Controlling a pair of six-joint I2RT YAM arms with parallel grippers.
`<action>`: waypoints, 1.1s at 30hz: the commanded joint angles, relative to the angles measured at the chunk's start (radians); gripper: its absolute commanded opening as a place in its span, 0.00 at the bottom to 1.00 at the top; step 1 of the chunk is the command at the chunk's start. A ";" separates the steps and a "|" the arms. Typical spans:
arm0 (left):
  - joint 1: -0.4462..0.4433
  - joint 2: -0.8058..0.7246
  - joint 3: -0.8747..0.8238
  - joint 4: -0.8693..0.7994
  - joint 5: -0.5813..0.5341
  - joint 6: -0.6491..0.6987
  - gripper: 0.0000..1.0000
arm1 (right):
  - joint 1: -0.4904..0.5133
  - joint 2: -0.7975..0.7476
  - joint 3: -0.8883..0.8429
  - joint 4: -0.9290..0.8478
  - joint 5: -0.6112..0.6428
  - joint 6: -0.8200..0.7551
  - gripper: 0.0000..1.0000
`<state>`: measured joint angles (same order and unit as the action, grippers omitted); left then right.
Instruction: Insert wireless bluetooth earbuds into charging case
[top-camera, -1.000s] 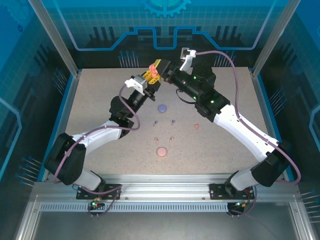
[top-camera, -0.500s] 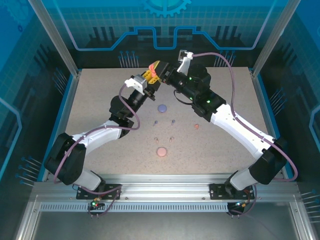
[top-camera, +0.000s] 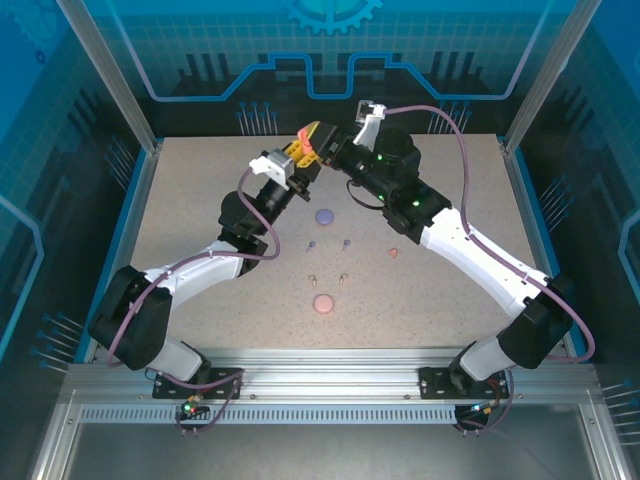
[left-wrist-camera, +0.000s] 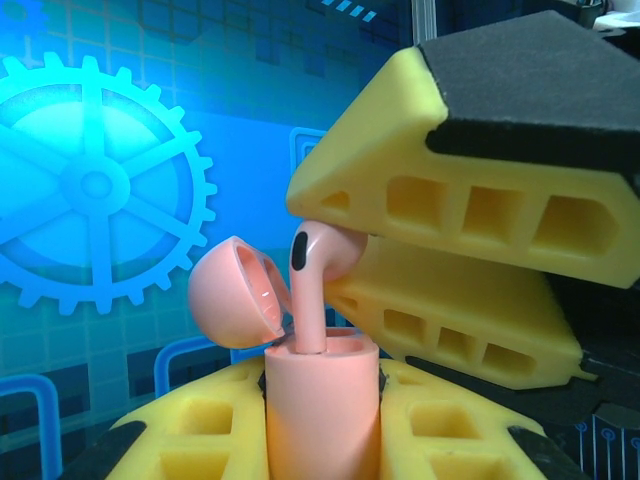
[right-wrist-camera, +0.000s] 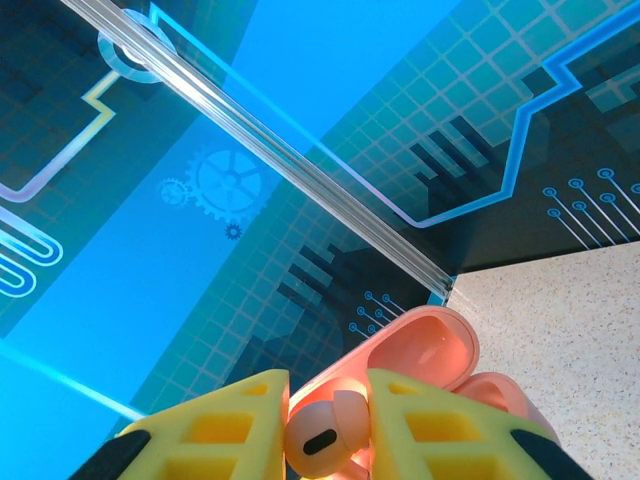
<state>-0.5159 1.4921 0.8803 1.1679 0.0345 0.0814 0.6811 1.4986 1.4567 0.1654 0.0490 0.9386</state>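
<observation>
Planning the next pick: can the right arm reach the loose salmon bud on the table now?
Probably not yet. The salmon bud lies on bare table near that arm, but the right fingers are shut on another earbud at the open case.

**White shells, black joints, yellow jaws**

Left arm (top-camera: 200, 268) and right arm (top-camera: 480, 255) wear white shells between black joints. Purple cables (top-camera: 469, 175) loop alongside, green lights (top-camera: 412, 203) glow, and the yellow cut-out jaws are backed in black.
</observation>
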 joint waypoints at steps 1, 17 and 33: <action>0.002 0.005 0.034 0.041 0.015 0.012 0.00 | 0.032 0.013 0.015 -0.012 -0.004 0.001 0.25; 0.001 0.001 0.034 0.041 0.016 0.017 0.00 | 0.041 0.008 0.015 -0.145 0.082 0.045 0.22; 0.001 -0.004 0.034 0.043 0.022 0.010 0.00 | 0.041 0.021 0.054 -0.246 0.125 0.062 0.31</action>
<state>-0.5140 1.5059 0.8803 1.1152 0.0391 0.0818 0.7025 1.4986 1.4872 -0.0006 0.1543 0.9962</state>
